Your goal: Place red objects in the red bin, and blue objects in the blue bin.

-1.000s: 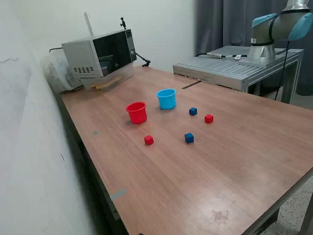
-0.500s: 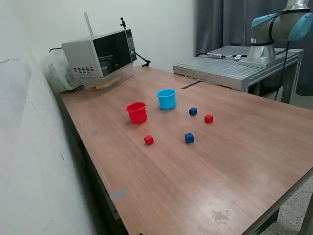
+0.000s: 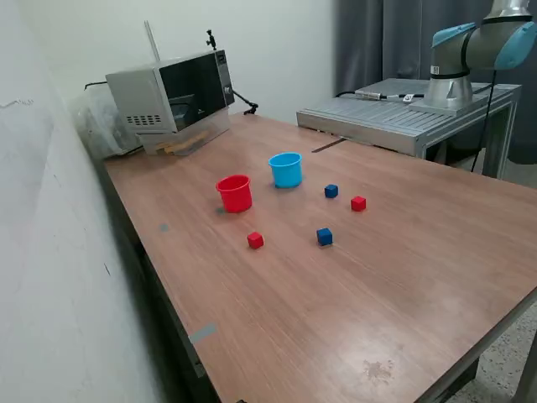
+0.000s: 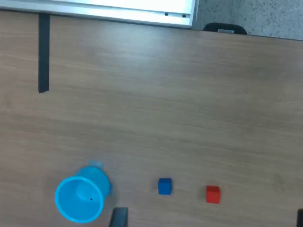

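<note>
On the wooden table stand the red cup (image 3: 234, 192) and the light blue cup (image 3: 285, 169). One red cube (image 3: 255, 240) lies in front of the red cup, and another red cube (image 3: 358, 202) lies toward the exterior view's right. Two dark blue cubes (image 3: 331, 191) (image 3: 324, 237) lie between them. The wrist view looks down from high above on the blue cup (image 4: 81, 194), a blue cube (image 4: 164, 186) and a red cube (image 4: 212, 194). Only the tips of my gripper (image 4: 209, 222) show at that picture's edge, wide apart and empty. The red cup is out of the wrist view.
A microwave-like grey box (image 3: 172, 88) stands at the table's far corner. The arm's base (image 3: 457, 59) sits on a metal stand (image 3: 403, 109) beyond the table. A black tape strip (image 4: 43, 53) marks the table near its far edge.
</note>
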